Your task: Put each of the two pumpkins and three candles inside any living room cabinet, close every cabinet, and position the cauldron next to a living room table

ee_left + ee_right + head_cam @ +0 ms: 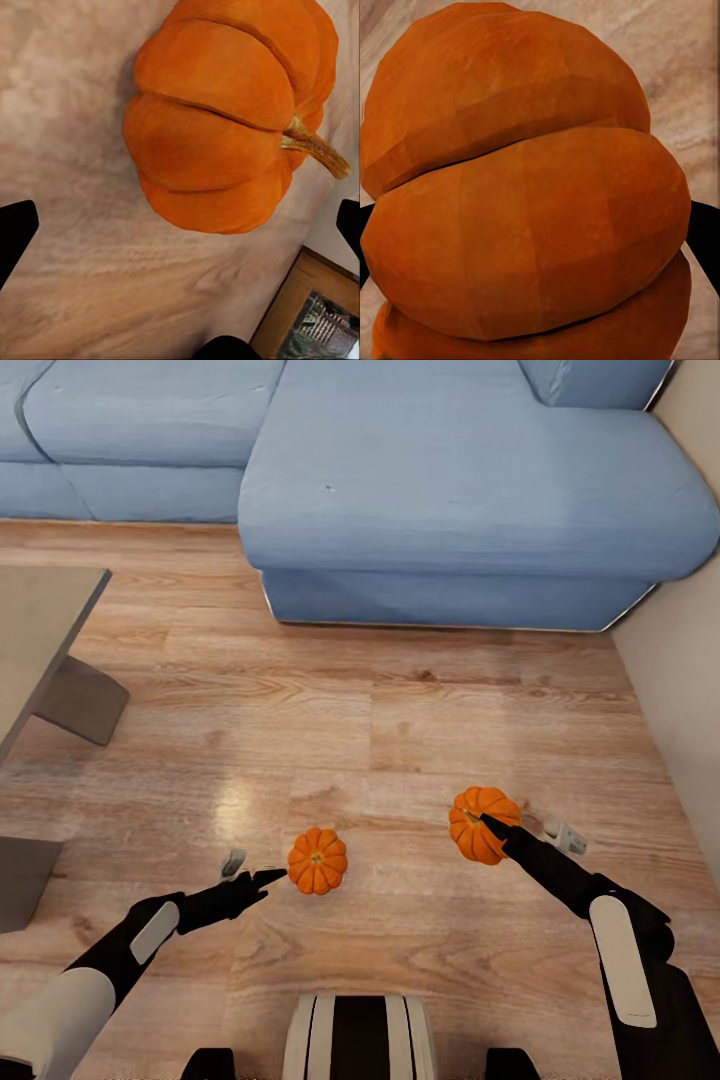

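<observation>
Two orange ribbed pumpkins lie on the wood floor. In the head view my left gripper (pixel 250 871) is open just left of the left pumpkin (pixel 318 860). The left wrist view shows that pumpkin (pixel 225 120) ahead and off to one side, upright with its stem up, and the black fingertips (pixel 15 232) spread wide. My right gripper (pixel 530 831) is open at the right pumpkin (pixel 480 823), one black finger lying over it. That pumpkin (pixel 525 202) sits very close between the spread fingertips (pixel 706 240). The candles, cabinet and cauldron are out of view.
The grey table (pixel 40 615) with its dark base (pixel 85 700) stands at the left edge. A blue sofa (pixel 450 490) runs across the back and a beige wall (pixel 680 700) closes the right side. My own base (pixel 360 1040) shows at the bottom.
</observation>
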